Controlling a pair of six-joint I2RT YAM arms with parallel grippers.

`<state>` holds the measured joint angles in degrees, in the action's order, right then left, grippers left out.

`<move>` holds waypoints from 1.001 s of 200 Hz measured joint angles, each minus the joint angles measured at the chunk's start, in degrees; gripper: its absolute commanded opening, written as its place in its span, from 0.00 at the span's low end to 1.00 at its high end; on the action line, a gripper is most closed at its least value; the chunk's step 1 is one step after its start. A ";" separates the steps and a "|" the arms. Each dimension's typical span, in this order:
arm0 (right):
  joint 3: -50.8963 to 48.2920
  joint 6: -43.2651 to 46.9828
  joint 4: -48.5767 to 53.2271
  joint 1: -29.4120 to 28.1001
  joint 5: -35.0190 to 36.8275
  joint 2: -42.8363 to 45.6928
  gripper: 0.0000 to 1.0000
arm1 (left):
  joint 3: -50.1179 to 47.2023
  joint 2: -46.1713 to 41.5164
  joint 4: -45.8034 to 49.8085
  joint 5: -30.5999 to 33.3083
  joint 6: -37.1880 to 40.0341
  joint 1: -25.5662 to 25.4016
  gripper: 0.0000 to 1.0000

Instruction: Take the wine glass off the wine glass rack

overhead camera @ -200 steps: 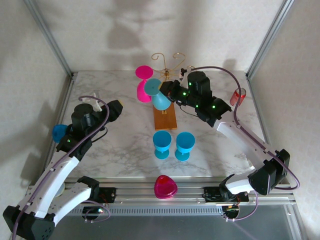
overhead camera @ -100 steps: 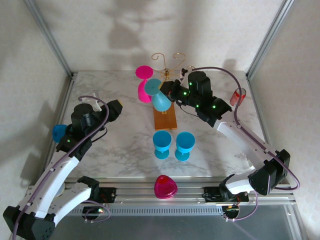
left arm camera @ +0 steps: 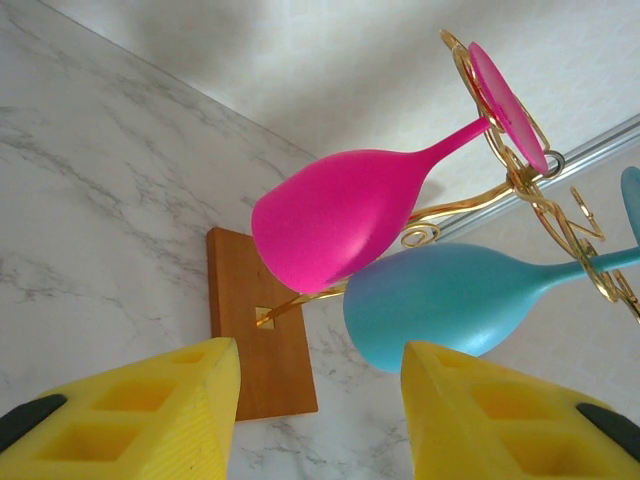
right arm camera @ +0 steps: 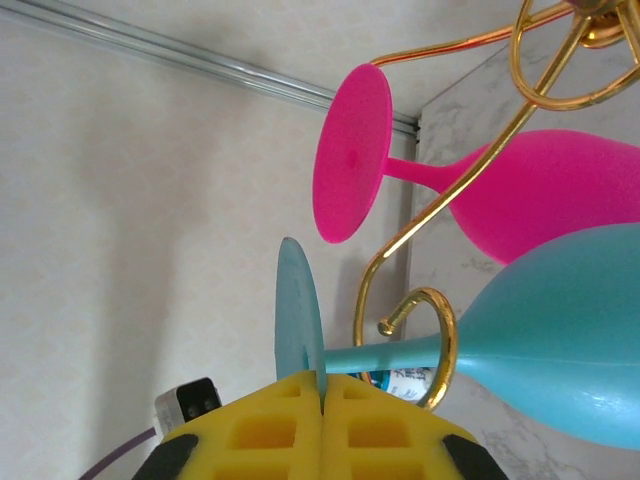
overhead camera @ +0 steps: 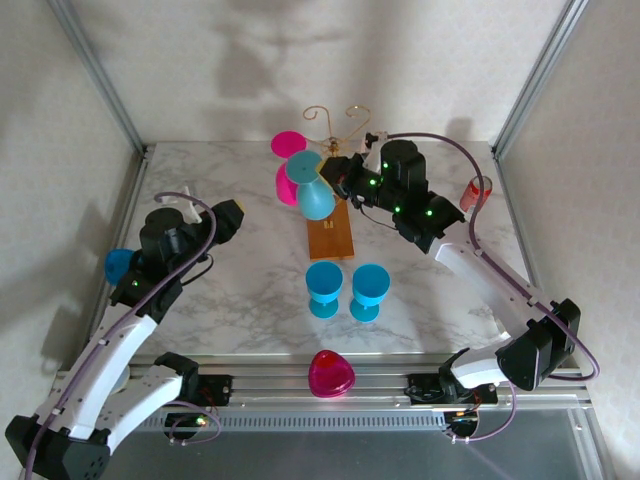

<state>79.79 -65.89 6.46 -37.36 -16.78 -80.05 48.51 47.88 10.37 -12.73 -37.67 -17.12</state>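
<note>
The wine glass rack [overhead camera: 336,119] is gold wire on a wooden base [overhead camera: 330,239]. My right gripper [overhead camera: 336,176] is shut on the foot disc of a blue wine glass [overhead camera: 313,187], which hangs upside down on the rack. In the right wrist view the right gripper's pads [right arm camera: 322,384] pinch the thin foot [right arm camera: 297,320], and the stem [right arm camera: 395,353] runs through a gold curl [right arm camera: 436,345]. A pink wine glass [overhead camera: 288,166] hangs on the rack's left arm. My left gripper [overhead camera: 232,217] is open and holds nothing, well left of the rack; its view shows both glasses [left arm camera: 338,215] [left arm camera: 450,300] ahead.
Two blue glasses [overhead camera: 323,288] [overhead camera: 369,291] stand upright in front of the wooden base. A pink glass [overhead camera: 331,374] lies at the near table edge. A blue object [overhead camera: 118,265] sits behind the left arm, and a red one [overhead camera: 476,190] by the right frame post.
My right gripper has risen slightly, carrying the blue wine glass with it. The left arm has not moved.
</note>
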 measured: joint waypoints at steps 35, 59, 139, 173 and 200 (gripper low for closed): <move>-0.04 -0.87 -0.72 0.17 -0.68 0.00 0.00 | 0.00 -0.07 0.15 -0.13 0.00 0.11 0.46; -0.04 -1.05 -0.79 0.50 -1.11 -0.02 0.00 | 0.00 -0.07 0.15 -0.13 0.00 0.11 0.46; 0.13 -1.29 -2.89 0.92 -2.84 -2.40 0.00 | 0.00 -0.07 0.17 -0.11 0.00 0.37 0.46; 0.48 -1.29 -2.91 1.03 -2.99 -2.69 0.00 | 0.00 -0.07 0.17 -0.11 0.00 0.48 0.46; 0.52 -1.27 -2.89 1.18 -2.97 -2.73 0.00 | 0.00 -0.07 0.17 -0.11 0.00 0.50 0.46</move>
<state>80.31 -67.16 3.57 -36.18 -19.75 -82.78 48.51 47.81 10.55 -12.84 -37.67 -16.62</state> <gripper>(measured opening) 0.040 0.459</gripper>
